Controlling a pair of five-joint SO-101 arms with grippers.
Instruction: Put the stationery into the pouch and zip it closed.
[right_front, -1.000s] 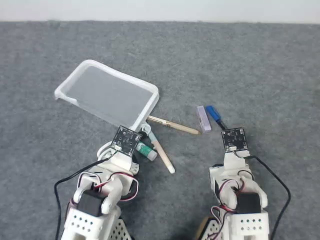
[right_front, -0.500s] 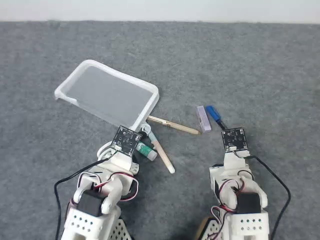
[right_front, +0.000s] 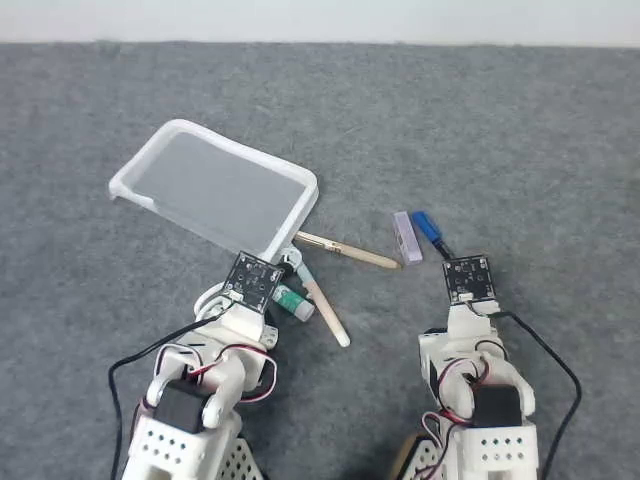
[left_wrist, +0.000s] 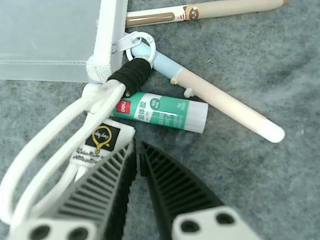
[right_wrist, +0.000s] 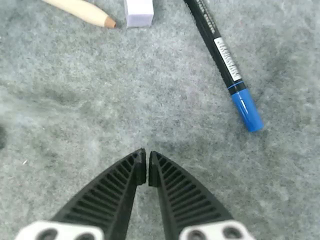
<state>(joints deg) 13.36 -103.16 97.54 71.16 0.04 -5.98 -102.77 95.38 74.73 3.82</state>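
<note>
High view: the pouch (right_front: 215, 190), translucent with a white edge, is seen lying flat on the grey worktop (right_front: 520, 130). Whether its zip is open cannot be told.

All the stationery is noted outside the pouch, on the worktop:
- glue stick (left_wrist: 160, 112), green and white, lying just beside the pouch corner where the white strap (left_wrist: 50, 145) is attached;
- pen (left_wrist: 220, 102), beige with a pale-blue end. That end is touched by the metal ring (left_wrist: 141, 42) at the same pouch corner, and the shaft points away from the pouch;
- second pen (right_front: 345, 250), beige, starting near that corner and leading away from the pouch at a different angle;
- eraser (right_front: 406, 237), lilac, found just past the far tip of the second pen, apart from the pouch;
- marker (right_wrist: 225, 60), black with a blue cap, just beside the eraser on the side away from the pouch.

Left wrist view: the left pincer (left_wrist: 136, 145) is recorded as clenched, with only a thin slit between the jaws and nothing held. It is placed just beside the pouch's strap, with the strap's label (left_wrist: 102, 142) against one jaw. A black band (left_wrist: 131, 75) is wrapped round the strap near the pouch corner.

Right wrist view: the right pincer (right_wrist: 147, 155) is recorded as clenched and empty. It is poised over bare worktop well apart from the pouch, short of the eraser and marker.
</note>
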